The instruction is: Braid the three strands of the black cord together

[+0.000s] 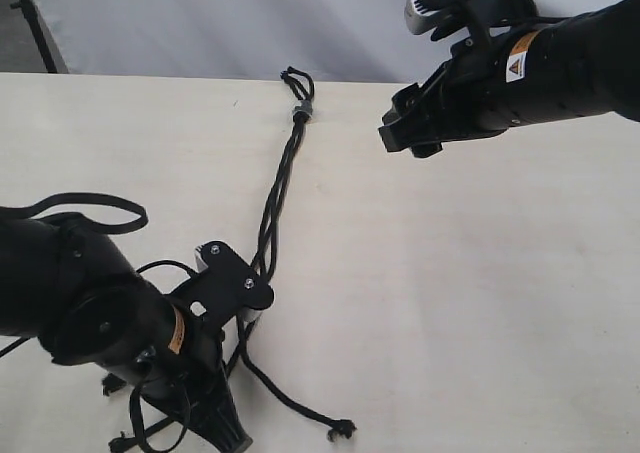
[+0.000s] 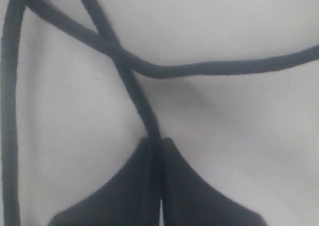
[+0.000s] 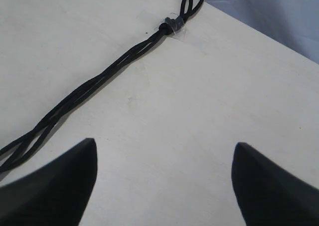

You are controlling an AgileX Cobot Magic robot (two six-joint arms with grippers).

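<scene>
One strand of the black cord clamped in the left pincer, jaws pressed together.
The loop and grey band are seen at the middle of the far edge of the counter; the three strands are laid toward the near edge, fanned out beside the left arm. The right pincer is held with jaws wide apart above the counter, touching nothing.

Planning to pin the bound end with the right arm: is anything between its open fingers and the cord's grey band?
Nothing visible does. Only bare table lies between the right gripper and the grey band; the left gripper is shut on a strand well away from there.
</scene>
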